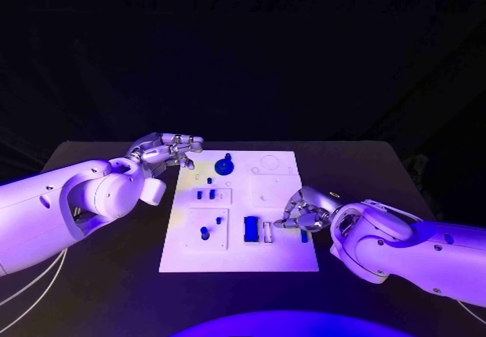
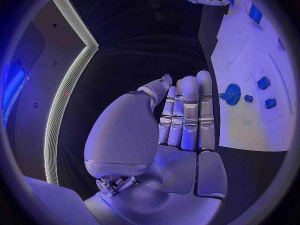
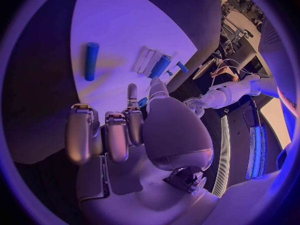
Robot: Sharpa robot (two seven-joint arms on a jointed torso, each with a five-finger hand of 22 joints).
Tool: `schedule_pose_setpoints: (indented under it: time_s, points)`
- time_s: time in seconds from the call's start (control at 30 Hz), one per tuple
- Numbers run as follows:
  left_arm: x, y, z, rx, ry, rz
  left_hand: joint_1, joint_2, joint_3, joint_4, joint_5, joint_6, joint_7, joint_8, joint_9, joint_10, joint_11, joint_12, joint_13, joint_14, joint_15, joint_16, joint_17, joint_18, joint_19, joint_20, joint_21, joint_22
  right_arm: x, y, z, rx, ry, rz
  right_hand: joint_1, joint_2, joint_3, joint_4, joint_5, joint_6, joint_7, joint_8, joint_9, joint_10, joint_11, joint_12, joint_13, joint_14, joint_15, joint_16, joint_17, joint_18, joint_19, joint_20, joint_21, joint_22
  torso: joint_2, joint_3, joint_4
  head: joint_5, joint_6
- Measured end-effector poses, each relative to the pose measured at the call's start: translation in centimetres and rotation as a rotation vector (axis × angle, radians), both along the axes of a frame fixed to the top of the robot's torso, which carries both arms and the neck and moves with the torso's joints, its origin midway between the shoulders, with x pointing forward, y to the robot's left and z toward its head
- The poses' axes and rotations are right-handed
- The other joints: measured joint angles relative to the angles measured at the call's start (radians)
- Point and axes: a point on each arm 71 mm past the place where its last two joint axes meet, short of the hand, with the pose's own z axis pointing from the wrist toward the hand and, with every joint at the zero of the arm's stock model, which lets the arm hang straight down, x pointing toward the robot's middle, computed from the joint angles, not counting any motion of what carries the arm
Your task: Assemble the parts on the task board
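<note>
My left hand [image 1: 167, 149] hovers off the far left corner of the task board [image 1: 286, 260], over bare table [image 1: 101, 295]. From my left wrist its fingers [image 2: 187, 112] stand straight and pressed side by side, thumb alongside, holding nothing.

My right hand [image 1: 302, 213] sits at the board's right edge, toward the near end, fingers curled above the white surface. From my right wrist some fingers are bent in while one reaches out toward the board; something small and blue shows at the thumb, but I cannot tell whether I am pinching it.

The parts lie spread across the board: a blue gear [image 1: 224, 166] near the far left corner, close to my left fingertips; small blue blocks [image 1: 211, 194] in the raised plate below it; a long blue bar [image 1: 250, 229] standing in the near middle, just left of my right hand. A blue cylinder [image 3: 91, 61] lies alone on open white surface.

The board's far right quarter is bare white with faint outlines, and dark table runs wide along both long edges.
</note>
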Motion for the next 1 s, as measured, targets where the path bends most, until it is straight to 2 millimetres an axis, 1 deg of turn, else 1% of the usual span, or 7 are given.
schedule_pose_setpoints:
  time_s: [0.03, 0.1, 0.17, 0.4, 0.67, 0.87, 1.0]
  points:
    - [0.0, 0.0, 0.0, 0.000, 0.000, 0.000, 0.000, 0.000, 0.000, 0.000, 0.000, 0.000, 0.000, 0.000, 0.000, 0.000, 0.000, 0.000, 0.000, 0.000, 0.000, 0.000, 0.000, 0.000, 0.000, 0.000, 0.000, 0.000, 0.0, -0.6, 0.1, -0.002, -0.005, -0.006, 0.011, 0.002, -0.002, -0.004, 0.005, -0.003, 0.003, -0.008, -0.005, -0.003, 0.003, -0.002, 0.000, 0.002, 0.005, -0.001, 0.000, 0.000, 0.000, 0.000, -0.005, 0.000, -0.001, -0.0002, -0.0006, -0.003, 0.000]
    - [0.0, 0.0, 0.0, 0.001, 0.001, 0.000, 0.000, 0.000, 0.000, 0.000, 0.000, 0.000, 0.000, 0.000, 0.000, 0.000, 0.000, 0.000, 0.000, 0.000, 0.000, 0.000, 0.000, 0.000, 0.000, 0.000, 0.000, 0.000, 0.0, -1.5, 0.2, -0.007, -0.013, -0.015, 0.018, 0.009, -0.003, -0.005, 0.011, -0.003, 0.003, -0.019, -0.013, -0.003, 0.003, -0.019, 0.055, 0.002, 0.005, -0.001, 0.000, 0.000, 0.000, 0.000, -0.006, 0.000, -0.002, -0.0006, -0.0012, -0.007, 0.002]
    - [0.0, 0.0, -0.1, 0.001, 0.002, -0.001, 0.000, 0.000, 0.000, 0.000, 0.000, 0.000, 0.000, 0.000, 0.000, 0.000, 0.000, 0.000, 0.000, 0.000, 0.000, 0.000, 0.000, 0.000, 0.000, 0.000, 0.000, 0.000, -0.1, -2.3, 0.3, -0.014, -0.022, -0.021, 0.024, 0.015, -0.003, -0.005, 0.011, -0.003, 0.003, -0.023, -0.016, -0.005, 0.005, -0.026, 0.089, 0.002, 0.005, -0.001, 0.000, 0.000, 0.000, 0.000, -0.006, 0.000, -0.003, -0.0002, -0.0024, -0.010, 0.003]
    - [-0.1, 0.0, -0.2, 0.002, 0.004, -0.001, 0.000, 0.000, 0.000, 0.000, 0.000, 0.000, 0.000, 0.000, 0.000, 0.000, 0.000, 0.000, 0.000, 0.000, 0.000, 0.000, -0.001, 0.000, 0.000, 0.000, 0.000, 0.000, -0.4, -3.7, 0.2, -0.053, -0.051, -0.024, 0.032, 0.015, -0.008, 0.000, 0.022, 0.012, 0.003, -0.023, -0.020, -0.007, 0.007, -0.027, 0.101, 0.002, 0.005, -0.001, 0.000, 0.000, 0.000, 0.008, 0.003, 0.000, -0.004, 0.0019, -0.0081, -0.016, 0.004]
    - [-0.1, 0.0, -0.2, 0.002, 0.004, -0.002, 0.000, 0.000, 0.000, 0.000, 0.000, 0.000, 0.000, 0.000, 0.000, 0.000, 0.000, 0.000, 0.000, 0.000, 0.000, 0.000, -0.001, 0.000, 0.000, 0.000, 0.000, 0.000, -0.9, -4.1, -0.4, -0.095, -0.060, -0.030, 0.031, 0.015, -0.027, 0.019, 0.034, 0.035, -0.005, -0.023, -0.020, -0.007, 0.007, -0.027, 0.102, 0.002, 0.005, -0.001, 0.000, 0.000, 0.000, 0.008, 0.008, 0.000, -0.004, 0.0031, -0.0086, -0.017, 0.001]
    - [-0.1, 0.1, -0.2, 0.003, 0.005, 0.000, 0.000, 0.000, 0.000, 0.000, 0.000, 0.000, 0.000, 0.000, -0.001, -0.007, 0.000, 0.005, 0.001, 0.000, 0.000, 0.000, -0.002, 0.000, 0.000, 0.000, 0.000, -0.001, -1.1, -4.3, -1.1, -0.125, -0.048, -0.042, 0.021, 0.004, -0.045, 0.037, 0.034, 0.038, -0.002, -0.023, -0.017, -0.005, 0.004, -0.028, 0.101, 0.002, 0.005, -0.001, 0.000, 0.000, 0.000, 0.008, 0.008, 0.000, -0.003, 0.0019, -0.0084, -0.017, -0.003]
    - [-0.1, 0.1, -0.2, 0.003, 0.005, 0.000, 0.000, 0.000, 0.000, 0.000, 0.000, 0.000, 0.000, 0.000, -0.001, -0.007, 0.000, 0.005, 0.001, 0.000, 0.000, 0.000, -0.002, 0.000, 0.000, 0.000, 0.000, -0.001, -1.3, -4.1, -1.6, -0.138, -0.037, -0.042, 0.017, 0.000, -0.045, 0.037, 0.034, 0.038, -0.002, -0.023, -0.016, -0.003, 0.003, -0.030, 0.100, 0.002, 0.005, -0.001, 0.000, 0.000, 0.000, 0.008, 0.008, 0.000, -0.003, 0.0015, -0.0082, -0.017, -0.005]
